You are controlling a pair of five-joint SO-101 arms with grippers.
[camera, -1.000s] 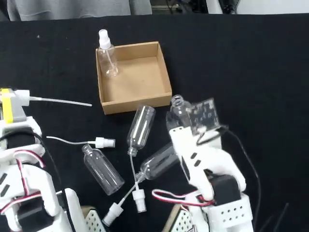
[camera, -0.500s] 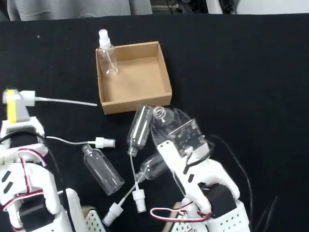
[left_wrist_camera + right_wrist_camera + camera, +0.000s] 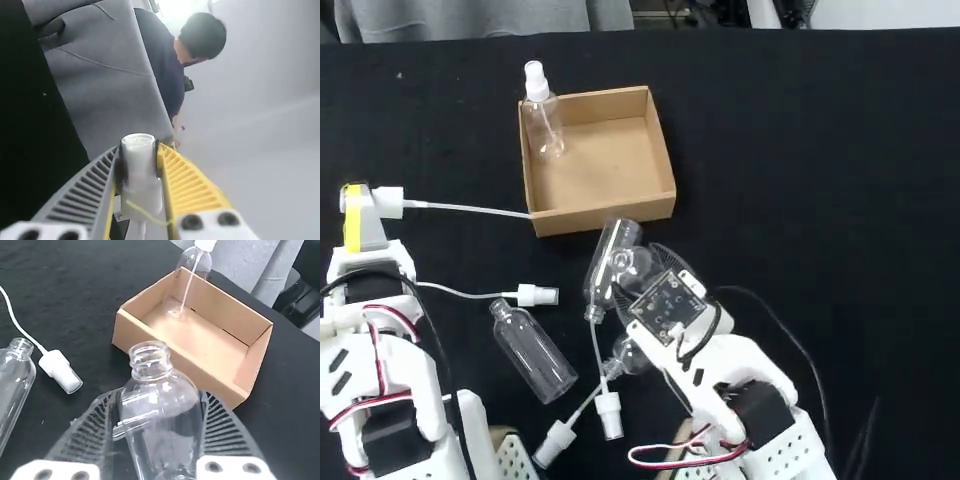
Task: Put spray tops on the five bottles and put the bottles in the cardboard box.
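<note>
Left gripper point(image 3: 139, 156), left of the table point(image 3: 840, 150), clamped on a spray top point(image 3: 140, 172) (dip tube point(image 3: 470, 209) pointing right toward the cardboard box point(image 3: 605, 214)); right gripper point(image 3: 156, 399) clamped on an uncapped bottle point(image 3: 150, 367) just near of the box, whose far-left corner holds one capped bottle point(image 3: 544, 125).

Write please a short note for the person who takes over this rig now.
Left gripper shut on a top, at the left of the table.
Right gripper shut on an open bottle, in front of the box.
Done: one capped bottle stands in the box.
Left: cap the held bottle and three bare bottles lying on the table, using three loose tops, then box all four.
</note>
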